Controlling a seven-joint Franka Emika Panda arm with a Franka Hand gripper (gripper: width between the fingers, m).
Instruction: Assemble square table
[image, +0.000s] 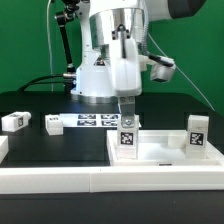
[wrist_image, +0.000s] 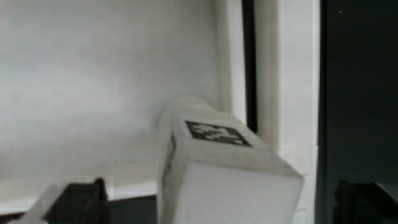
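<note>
The white square table top (image: 165, 157) lies at the exterior view's right, its inner face also showing in the wrist view (wrist_image: 107, 90). One tagged white leg (image: 127, 134) stands upright on it near its left side. My gripper (image: 126, 106) is right above this leg and straddles its upper end. In the wrist view the leg (wrist_image: 228, 165) sits between my two dark fingertips (wrist_image: 75, 202), with a gap on each side, so the gripper (wrist_image: 217, 205) is open. Another leg (image: 197, 134) stands at the top's right. Two more legs (image: 14, 121) (image: 52, 123) lie on the table at the left.
The marker board (image: 95, 120) lies flat behind the table top, in front of the robot base. A long white border wall (image: 90, 182) runs along the front edge. The table top's raised rim (wrist_image: 281, 80) runs close beside the leg.
</note>
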